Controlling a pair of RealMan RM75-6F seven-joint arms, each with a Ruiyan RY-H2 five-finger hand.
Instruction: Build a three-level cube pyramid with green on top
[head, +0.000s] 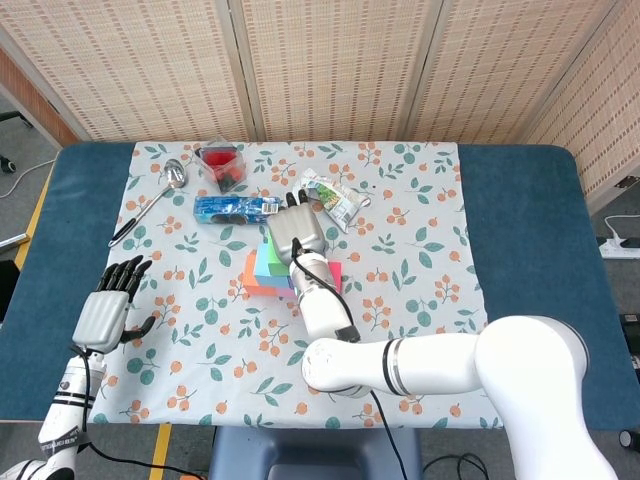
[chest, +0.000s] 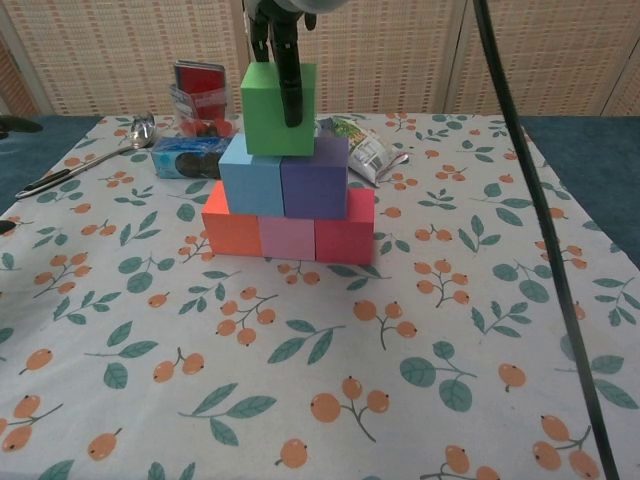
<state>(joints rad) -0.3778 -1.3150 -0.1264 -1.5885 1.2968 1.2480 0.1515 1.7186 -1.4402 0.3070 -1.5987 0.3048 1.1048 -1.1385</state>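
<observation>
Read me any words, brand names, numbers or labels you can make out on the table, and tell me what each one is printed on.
Nothing can be read with confidence.
Blue snack packet: white print, too small and blurred to read.
Green-and-white wrapper: print there, too blurred to read.
Red item in the clear box: no legible text.
Cubes, including the green cube gripped by the right hand: plain faces, no markings.
Floral tablecloth: pattern only, no writing.

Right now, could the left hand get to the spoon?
Probably yes. The left hand is open and holds nothing, and the spoon lies on its side of the table with only bare cloth between them.
</observation>
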